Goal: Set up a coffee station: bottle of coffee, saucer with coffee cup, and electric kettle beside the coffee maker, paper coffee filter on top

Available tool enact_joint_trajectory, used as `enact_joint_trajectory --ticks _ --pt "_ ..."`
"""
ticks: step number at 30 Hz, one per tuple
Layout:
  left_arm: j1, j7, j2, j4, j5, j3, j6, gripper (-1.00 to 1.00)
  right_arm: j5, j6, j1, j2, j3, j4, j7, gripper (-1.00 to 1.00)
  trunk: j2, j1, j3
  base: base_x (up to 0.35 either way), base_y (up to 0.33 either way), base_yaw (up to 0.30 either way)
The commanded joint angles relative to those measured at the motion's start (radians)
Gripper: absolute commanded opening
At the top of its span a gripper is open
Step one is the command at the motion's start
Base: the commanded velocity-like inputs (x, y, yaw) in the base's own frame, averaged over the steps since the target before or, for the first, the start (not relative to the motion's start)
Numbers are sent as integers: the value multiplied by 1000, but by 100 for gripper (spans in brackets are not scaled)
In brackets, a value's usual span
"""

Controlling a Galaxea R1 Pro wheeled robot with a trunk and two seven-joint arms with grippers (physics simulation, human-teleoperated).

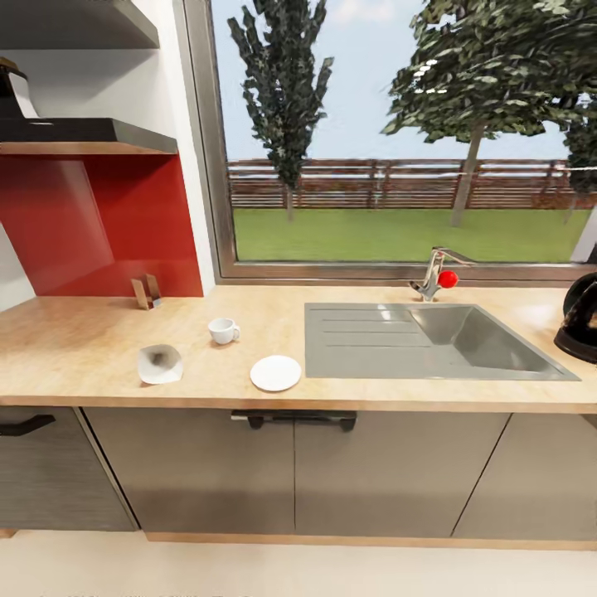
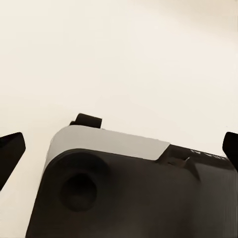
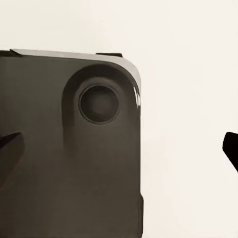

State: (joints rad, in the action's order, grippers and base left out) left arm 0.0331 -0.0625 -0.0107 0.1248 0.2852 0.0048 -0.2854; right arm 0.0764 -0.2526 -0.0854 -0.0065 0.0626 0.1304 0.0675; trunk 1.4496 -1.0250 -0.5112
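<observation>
With both sets of fingers spread wide and empty, no step is begun: coffee cup (image 1: 223,330) stands at 10 o'clock of saucer (image 1: 275,373) on the countertop (image 1: 83,348), so next requires approach and grasp.

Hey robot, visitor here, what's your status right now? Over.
Both grippers open, holding nothing, pointed down at my base. Coffee cup, saucer and paper filter apart on the countertop; kettle right of the sink. Nothing in the way.

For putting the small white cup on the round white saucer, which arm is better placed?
Probably the left, though neither has reached out. The small white cup and round white saucer lie left of the steel sink, on the robot's left side. Both pincers are open.
</observation>
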Motion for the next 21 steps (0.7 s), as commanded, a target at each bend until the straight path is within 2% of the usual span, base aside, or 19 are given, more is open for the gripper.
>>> enact_joint_trajectory --ticks 1,12,21 --pt "1 -7 0 -7 45 0 -22 100 12 8 -1 4 6 1 4 100 0 0 -1 -9 0 0" --pt "1 0 0 -10 48 1 -24 100 12 10 -1 3 -4 -12 2 100 0 0 -1 -227 0 0" --pt "1 1 4 -10 77 13 -26 100 7 15 -1 3 5 -2 5 100 0 0 -1 -18 0 0"
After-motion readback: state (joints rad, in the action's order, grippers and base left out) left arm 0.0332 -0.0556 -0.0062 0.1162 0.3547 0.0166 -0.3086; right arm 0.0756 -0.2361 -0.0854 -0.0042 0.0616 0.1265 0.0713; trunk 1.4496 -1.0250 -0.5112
